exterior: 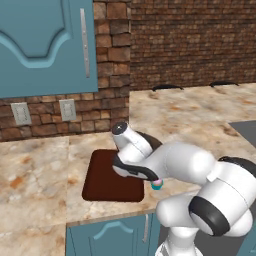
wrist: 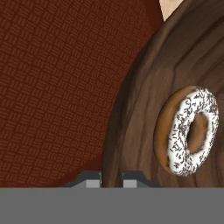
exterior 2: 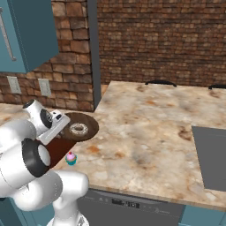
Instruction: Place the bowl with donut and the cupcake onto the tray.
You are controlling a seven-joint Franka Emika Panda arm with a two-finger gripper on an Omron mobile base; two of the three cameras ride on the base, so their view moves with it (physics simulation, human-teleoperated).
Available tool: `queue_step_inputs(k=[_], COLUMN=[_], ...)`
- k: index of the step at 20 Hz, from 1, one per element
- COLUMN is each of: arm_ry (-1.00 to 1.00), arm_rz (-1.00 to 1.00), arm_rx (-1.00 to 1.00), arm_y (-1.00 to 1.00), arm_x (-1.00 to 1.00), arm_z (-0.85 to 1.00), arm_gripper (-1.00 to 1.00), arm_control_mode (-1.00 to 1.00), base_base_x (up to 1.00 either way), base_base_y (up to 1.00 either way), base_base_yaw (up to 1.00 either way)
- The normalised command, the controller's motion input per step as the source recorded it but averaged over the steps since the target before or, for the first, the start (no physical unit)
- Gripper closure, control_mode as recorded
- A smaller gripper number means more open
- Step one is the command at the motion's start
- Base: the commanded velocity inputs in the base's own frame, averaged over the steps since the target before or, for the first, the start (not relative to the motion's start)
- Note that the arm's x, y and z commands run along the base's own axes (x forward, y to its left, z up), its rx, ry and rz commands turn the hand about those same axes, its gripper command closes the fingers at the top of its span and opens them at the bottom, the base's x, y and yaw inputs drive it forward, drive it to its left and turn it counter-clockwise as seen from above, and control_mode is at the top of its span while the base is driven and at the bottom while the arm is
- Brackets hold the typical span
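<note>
The dark wood-grain bowl (wrist: 144,109) holds the white-iced donut (wrist: 190,131), which lies in its middle. My gripper (wrist: 112,179) is shut on the bowl's rim, one fingertip on each side. In the hand view the reddish-brown tray (wrist: 52,87) lies beneath and beside the bowl. From the right base view the bowl (exterior 2: 90,128) with the donut (exterior 2: 79,129) sits at the tray's (exterior 2: 56,152) far edge, by my hand. The cupcake (exterior 2: 71,158) stands on the counter just right of the tray, near the front edge. The cupcake (exterior: 157,184) peeks out under my arm beside the tray (exterior: 102,180).
A grey stovetop panel (exterior 2: 212,154) lies at the right on the marble counter (exterior 2: 145,123). A brick wall with two outlets (exterior: 67,109) and a blue cabinet (exterior: 45,45) stand behind the tray. The counter's front edge runs close to the tray and cupcake.
</note>
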Motion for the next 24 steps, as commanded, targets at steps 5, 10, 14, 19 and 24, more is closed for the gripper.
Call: queue_step_inputs(k=[5, 10, 14, 19, 24], arm_ry=[-0.01, 0.07, 0.10, 0.03, 0.00], arm_rz=[0.14, 0.09, 0.08, 0.07, 0.03], arm_rx=[-0.04, 0.00, 0.00, -0.01, 0.00], arm_y=[0.44, 0.29, 0.26, 0.19, 0.00], arm_x=[0.00, 0.00, 0.00, 0.00, 0.02], arm_z=[0.00, 0.00, 0.00, -0.05, -0.13], arm_gripper=[1.00, 1.00, 1.00, 1.00, 1.00], arm_control_mode=[-1.00, -1.00, -1.00, -1.00, -1.00], base_base_x=[0.00, 0.00, 0.00, 0.00, 0.00], base_base_y=[0.00, 0.00, 0.00, 0.00, 0.00], base_base_yaw=[0.00, 0.00, 0.00, 0.00, 0.00])
